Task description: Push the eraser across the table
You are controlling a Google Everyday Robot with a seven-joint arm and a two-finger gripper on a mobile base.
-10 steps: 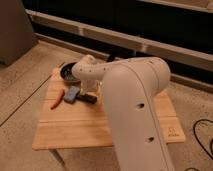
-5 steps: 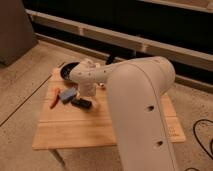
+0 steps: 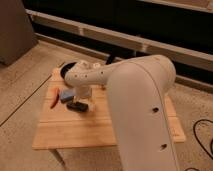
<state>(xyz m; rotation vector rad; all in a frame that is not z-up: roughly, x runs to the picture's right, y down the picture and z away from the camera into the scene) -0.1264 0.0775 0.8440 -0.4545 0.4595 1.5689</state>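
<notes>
Claw (image 3: 84, 101) above the table

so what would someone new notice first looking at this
The big white robot arm fills the right and centre of the view, reaching out over the small wooden table. Its hand hangs low at the table's left part. Next to it lie a blue-grey block and an orange-red carrot-shaped piece.
</notes>
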